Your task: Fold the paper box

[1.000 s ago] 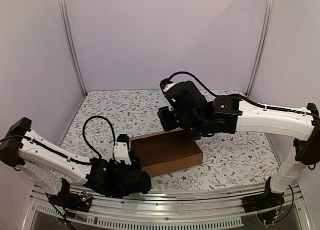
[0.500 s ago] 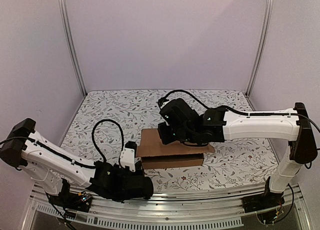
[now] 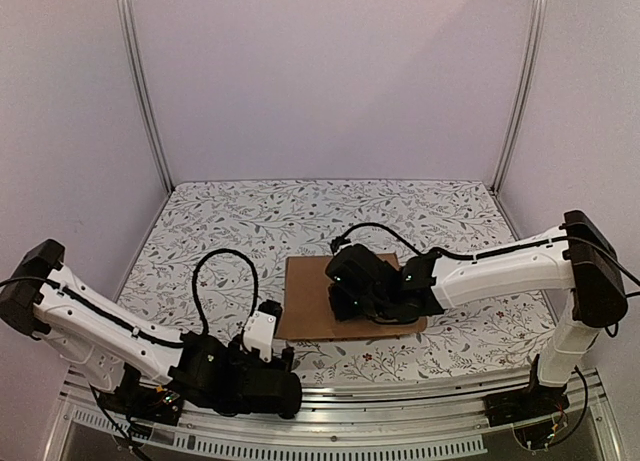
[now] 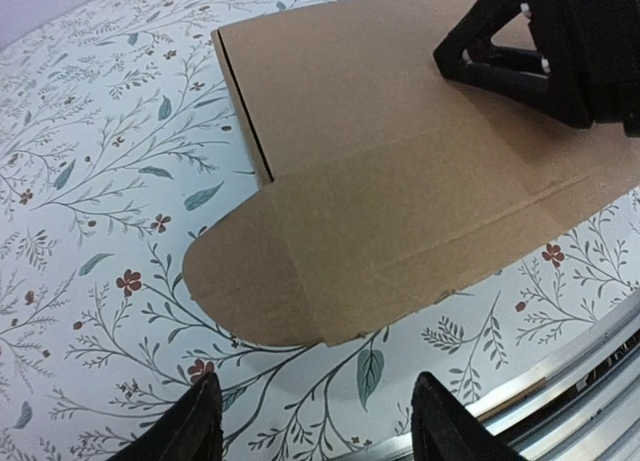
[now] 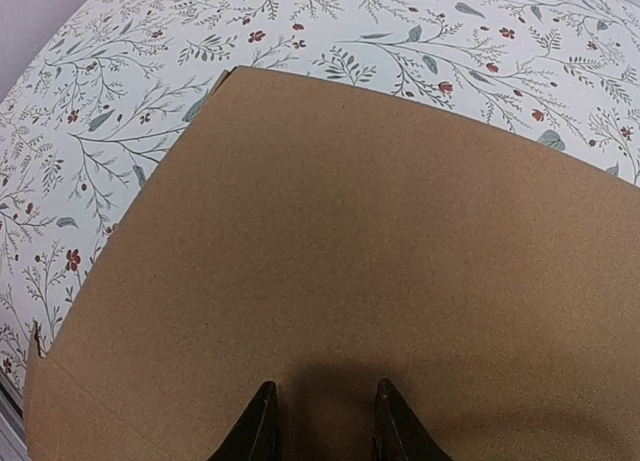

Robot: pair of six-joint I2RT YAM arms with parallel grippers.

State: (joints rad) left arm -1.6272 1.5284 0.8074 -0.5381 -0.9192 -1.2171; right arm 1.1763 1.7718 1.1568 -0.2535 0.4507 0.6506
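Top external. A: Where's the paper box [image 3: 305, 301]?
B: Lying flat on the flowered table [image 3: 220, 231], about midway between left and right, nearer the arms than the far wall. Its plain brown top faces up.
A: And the arms?
B: The right gripper [image 3: 352, 306] reaches in from the right and sits over the box's right half. The left gripper [image 3: 283, 359] is low at the near edge, just off the box's near left corner and apart from it.

Left wrist. A: Jaws?
B: Its two fingers [image 4: 200, 426] stand wide apart with only table between them. Beyond them a rounded flap [image 4: 235, 281] sticks out above the table, joined to a creased front panel [image 4: 420, 241]. The right gripper's dark fingers rest on the top at the far right.

Right wrist. A: And that one?
B: Fingertips [image 5: 262, 421] are a narrow gap apart, tips down on bare cardboard with nothing between them. Cardboard fills most of the view, and the table shows past its far edge.
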